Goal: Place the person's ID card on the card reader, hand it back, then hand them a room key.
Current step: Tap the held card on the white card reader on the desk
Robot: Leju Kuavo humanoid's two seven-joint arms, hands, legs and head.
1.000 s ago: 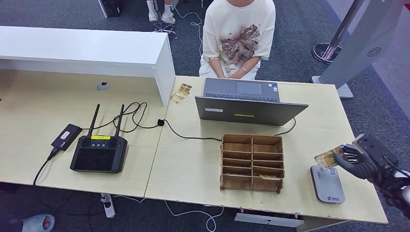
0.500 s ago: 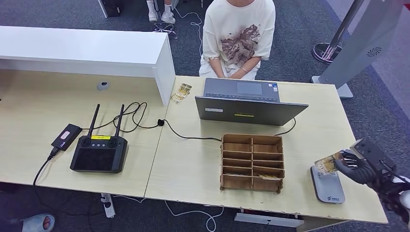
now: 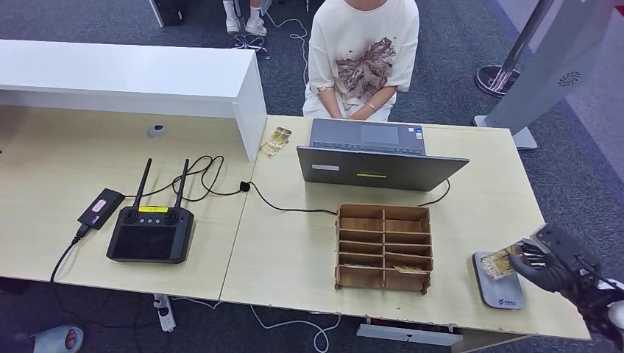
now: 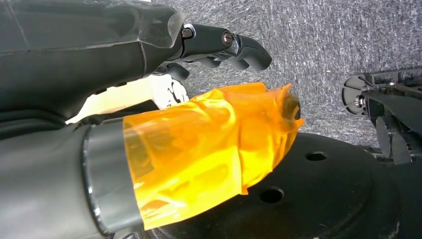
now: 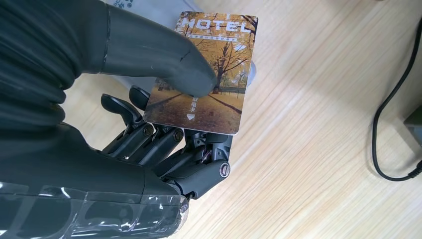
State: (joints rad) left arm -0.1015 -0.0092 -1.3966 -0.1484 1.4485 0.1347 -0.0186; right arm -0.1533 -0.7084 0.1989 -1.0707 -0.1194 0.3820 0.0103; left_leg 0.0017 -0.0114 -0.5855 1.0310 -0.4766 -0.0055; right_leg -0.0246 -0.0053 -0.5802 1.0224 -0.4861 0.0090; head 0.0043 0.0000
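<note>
ID card (image 5: 206, 74) pinched flat under thumb of right hand (image 3: 548, 261), low over card reader (image 3: 499, 285) for scanning. Left hand (image 4: 149, 99) hangs empty, fingers loosely apart.

Laptop (image 3: 379, 156) — wooden organizer (image 3: 383, 246) — controller (image 3: 151, 232)

Card (image 5: 211, 69) printed with golden autumn trees and white HOTEL lettering, dark grey right hand (image 5: 124, 119), grey card reader (image 3: 499, 283) with a small, perhaps blue, logo, pale wood-grain table (image 3: 294, 250), brown wooden organizer (image 3: 384, 246), orange tape on the left hand (image 4: 209, 149)
</note>
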